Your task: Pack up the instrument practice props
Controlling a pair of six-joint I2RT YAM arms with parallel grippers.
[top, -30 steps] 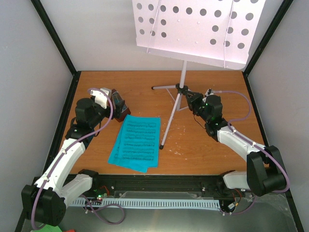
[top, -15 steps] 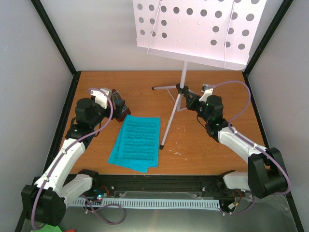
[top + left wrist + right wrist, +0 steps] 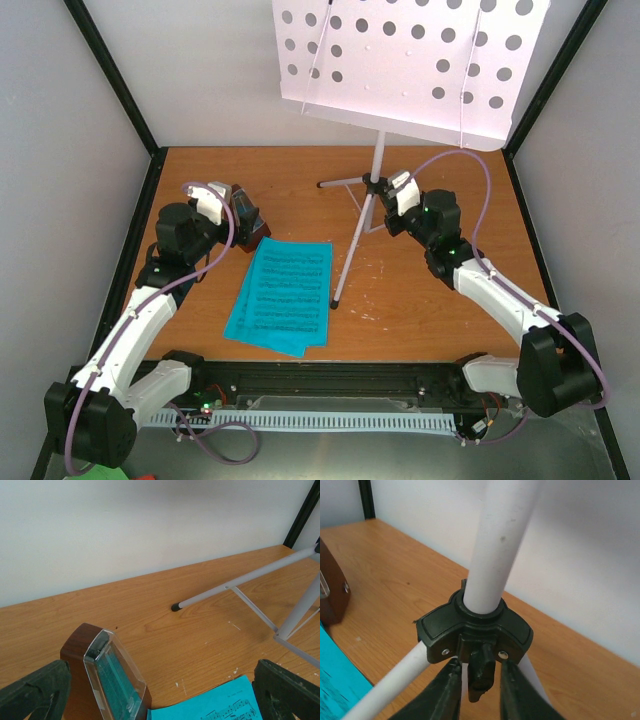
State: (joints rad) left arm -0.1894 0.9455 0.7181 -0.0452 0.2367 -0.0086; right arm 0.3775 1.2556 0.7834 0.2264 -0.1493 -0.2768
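Right wrist view shows the right gripper [image 3: 480, 667] has swung in under the stand's [image 3: 500, 545] collar [image 3: 440, 630], its knob [image 3: 481, 680] now between the fingers [image 3: 445, 692], pinched or loose I cannot tell, so folding looks near, while the left gripper [image 3: 160, 692] gapes wide before the metronome [image 3: 107, 677].

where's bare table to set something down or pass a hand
Bare wood: the back strip between the metronome and the rear leg of the music stand; the front-right patch between its front leg and the right arm. Crowded: the hub at the right gripper; metronome beside pages at the left gripper.
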